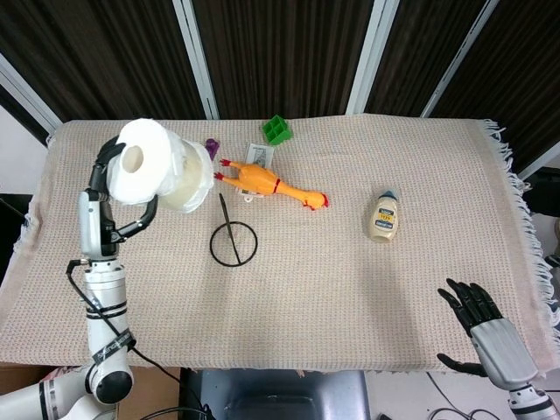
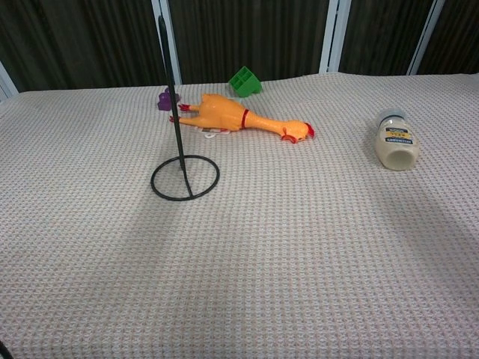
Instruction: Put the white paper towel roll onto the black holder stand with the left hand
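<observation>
While left hand (image 1: 105, 206) grips paper towel roll (image 1: 162, 171) aloft left of holder stand (image 1: 232, 236), right hand (image 1: 490, 332) spread, idle.

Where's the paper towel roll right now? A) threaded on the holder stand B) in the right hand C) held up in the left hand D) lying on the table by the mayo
C: the left hand holds the paper towel roll aloft; the holder stand is bare.

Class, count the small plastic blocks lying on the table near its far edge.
2: a green block at the far edge, and a purple block left of it, partly hidden in the head view.
</observation>
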{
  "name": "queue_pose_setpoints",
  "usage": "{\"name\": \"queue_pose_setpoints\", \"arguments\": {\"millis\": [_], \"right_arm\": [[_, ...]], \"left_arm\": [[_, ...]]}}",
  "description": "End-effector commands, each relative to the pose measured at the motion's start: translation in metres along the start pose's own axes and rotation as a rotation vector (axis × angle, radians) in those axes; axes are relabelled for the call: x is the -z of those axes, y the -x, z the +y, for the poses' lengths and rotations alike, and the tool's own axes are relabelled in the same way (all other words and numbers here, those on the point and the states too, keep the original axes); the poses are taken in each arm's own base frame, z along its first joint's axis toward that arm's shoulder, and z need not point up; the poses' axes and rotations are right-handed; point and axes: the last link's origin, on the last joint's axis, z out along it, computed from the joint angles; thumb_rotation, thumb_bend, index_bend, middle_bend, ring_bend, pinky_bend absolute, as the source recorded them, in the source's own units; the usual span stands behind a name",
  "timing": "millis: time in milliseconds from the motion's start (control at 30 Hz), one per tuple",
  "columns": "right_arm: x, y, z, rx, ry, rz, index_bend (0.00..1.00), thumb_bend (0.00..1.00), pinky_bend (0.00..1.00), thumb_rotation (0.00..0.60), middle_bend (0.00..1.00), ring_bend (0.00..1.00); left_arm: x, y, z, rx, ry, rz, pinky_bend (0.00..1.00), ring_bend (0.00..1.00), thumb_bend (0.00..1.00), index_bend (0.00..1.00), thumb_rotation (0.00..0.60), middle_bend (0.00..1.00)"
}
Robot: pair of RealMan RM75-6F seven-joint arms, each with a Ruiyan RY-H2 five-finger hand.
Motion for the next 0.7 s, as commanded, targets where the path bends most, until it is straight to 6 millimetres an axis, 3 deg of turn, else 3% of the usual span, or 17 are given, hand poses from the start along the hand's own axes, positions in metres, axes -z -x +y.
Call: {"name": "queue_pose_setpoints", "arguments": {"millis": [33,300,700], "right_arm": [[0.001,-0.001,0.001,-0.001,-0.001,0.002,0.0,0.05,0.0,0.6,0.0,0.0],[0.002,-0.002,0.001,-0.005,-0.005,0.002,0.0,0.05,0.0,0.6,0.0,0.0],[0.003,-0.005,0.002,-0.017,-0.003,0.01,0.0,0.06,0.0,0.6,0.0,0.0]], "left_arm": [[-0.001,0.013,-0.003,-0.016,-0.02,-0.019,1.0,0.78,0.74,0.71,0.6,0.84],[0.016,0.035,0.001,-0.053,-0.025,-0.093,1.0,0.78,0.75,0.71,0.6,0.84],[0.023,0.051,-0.002,-0.143,-0.016,-0.146,1.0,0.78,0.74,0.71,0.6,0.84]]}}
